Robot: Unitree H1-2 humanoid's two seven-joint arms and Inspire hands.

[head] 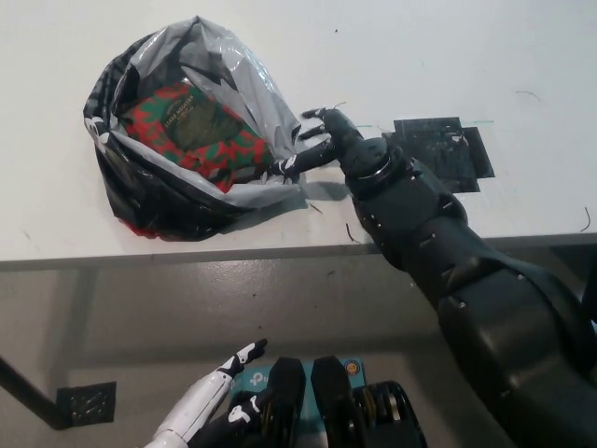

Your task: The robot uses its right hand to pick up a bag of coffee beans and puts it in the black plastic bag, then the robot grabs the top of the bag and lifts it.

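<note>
In the head view, the black plastic bag (pixel 177 201) lay crumpled on the white tabletop (pixel 420 56), near its front edge, mouth gaping wide with a grey glossy lining showing. Inside sat the coffee bag (pixel 191 126), red and green patterned with a dark label, tilted. The right hand (pixel 322 140) reached to the bag's right rim, fingers spread and touching the plastic, gripping nothing. The left hand (pixel 219 387) rested low below the tabletop, fingers apart, empty.
</note>
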